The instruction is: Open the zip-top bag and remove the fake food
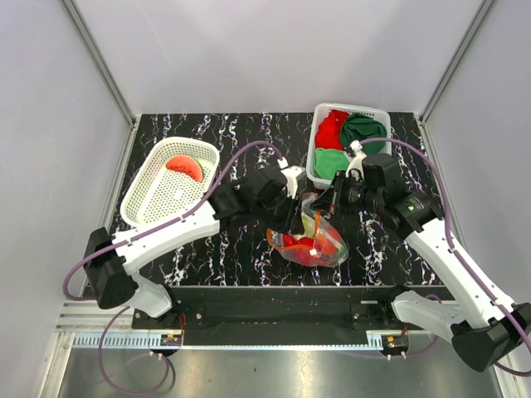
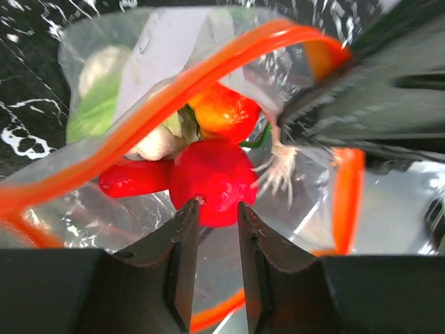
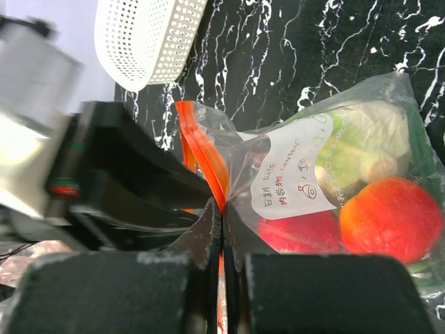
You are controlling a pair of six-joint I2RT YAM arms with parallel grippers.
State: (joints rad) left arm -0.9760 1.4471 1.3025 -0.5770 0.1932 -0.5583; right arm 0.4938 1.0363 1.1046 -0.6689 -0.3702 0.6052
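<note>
Nearest the lens, the left gripper [image 2: 219, 205] is seen with its fingers [image 2: 182, 243] drawn to a narrow gap inside the mouth of the zip-top bag [image 2: 174, 90]. The tips are still short of a red round fruit [image 2: 212, 181], which is not yet clamped. The right gripper [image 3: 221, 217] is closed flat on the bag's orange zip strip [image 3: 201, 156], and the mouth is held up and open by it. The bag is noted at the near middle of the black marbled table [image 1: 207, 265], between the two arms. Bag contents: an orange-red fruit [image 2: 226, 111], a pale green cabbage [image 2: 97, 104], a red elongated piece [image 2: 132, 179] and a white rooted bulb [image 2: 156, 142]. The far left white mesh basket [image 1: 141, 199] holds one watermelon slice [image 1: 186, 167]. The far right basket [image 1: 314, 166] holds a red cloth [image 1: 332, 128] and green cloths [image 1: 365, 128]. Risks, as judged: the fruit is round and wider than the gap, so it could be squeezed forward off the tips. Bag film could be pinched along with it, so that the whole bag is dragged out. A slip at the thin zip strip would let the mouth collapse over the left fingers.
</note>
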